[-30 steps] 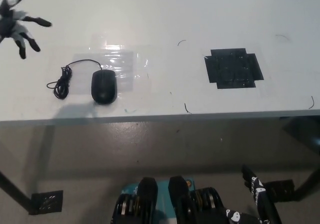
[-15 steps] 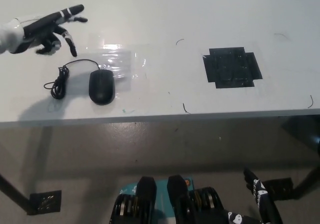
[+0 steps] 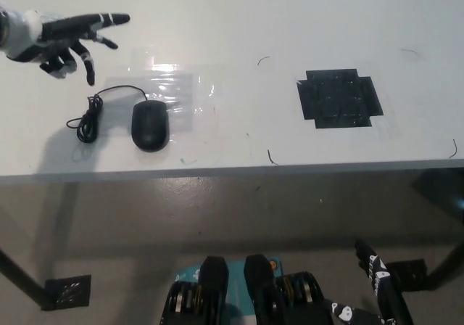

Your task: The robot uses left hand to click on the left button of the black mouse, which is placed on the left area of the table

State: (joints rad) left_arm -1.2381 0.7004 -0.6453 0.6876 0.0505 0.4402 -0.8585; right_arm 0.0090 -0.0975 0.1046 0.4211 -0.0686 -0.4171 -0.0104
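Observation:
The black mouse [image 3: 150,125] lies on the left part of the white table [image 3: 239,20], with its coiled cord [image 3: 93,116] running off to its left. My white left hand [image 3: 61,37] hovers above the table at the upper left, beyond and to the left of the mouse, apart from it. One finger points right while the others curl down; the hand holds nothing. My black right hand [image 3: 380,285] hangs below the table edge at the bottom right, only partly in view.
A clear taped patch [image 3: 174,85] shines on the table just beyond the mouse. A black tape square [image 3: 338,98] sits to the right of centre. The table's front edge [image 3: 239,171] runs across the picture, with floor below it.
My left hand swung in from the far upper left with fingers spread, moved toward the mouse, and now has one finger stretched to the right. The mouse has not moved.

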